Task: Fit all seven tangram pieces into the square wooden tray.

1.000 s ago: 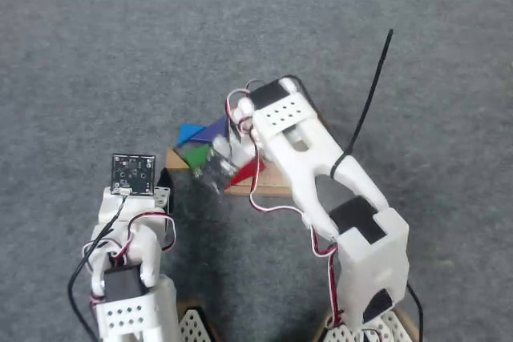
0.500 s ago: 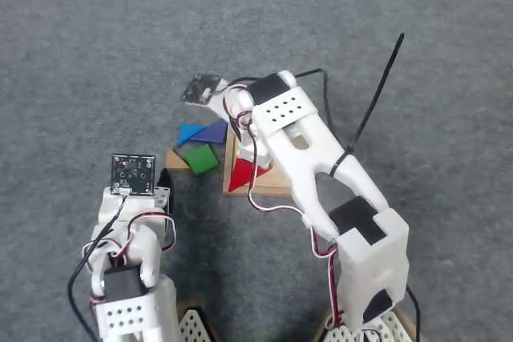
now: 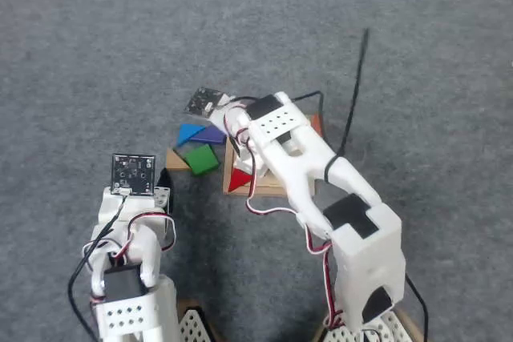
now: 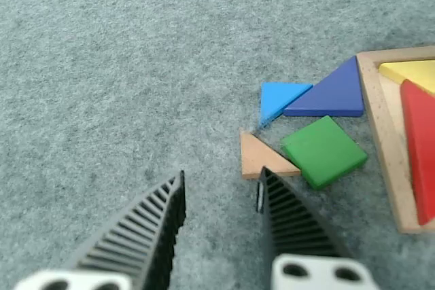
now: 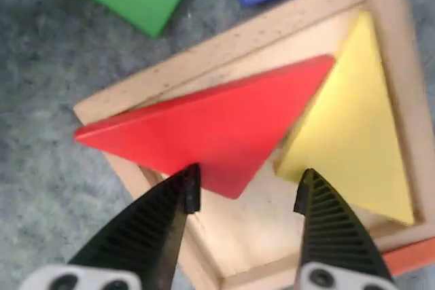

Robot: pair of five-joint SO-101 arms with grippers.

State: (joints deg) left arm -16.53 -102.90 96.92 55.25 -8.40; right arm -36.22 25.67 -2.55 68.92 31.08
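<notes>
Just beneath the wide-open, empty right gripper: red triangle in the wooden tray, one tip over its rim, touching the yellow triangle; left gripper, narrowly parted and empty, near the tan triangle on the desk.

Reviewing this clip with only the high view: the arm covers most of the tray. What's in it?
Observer: A red triangle and a yellow triangle; the red one's tip lies over the tray rim.
Operator: Is that arm gripping anything?
Observer: No. The right gripper is open over the red triangle, holding nothing.
Operator: And the other gripper?
Observer: The left gripper is open, near a tan triangle outside the tray.
</notes>
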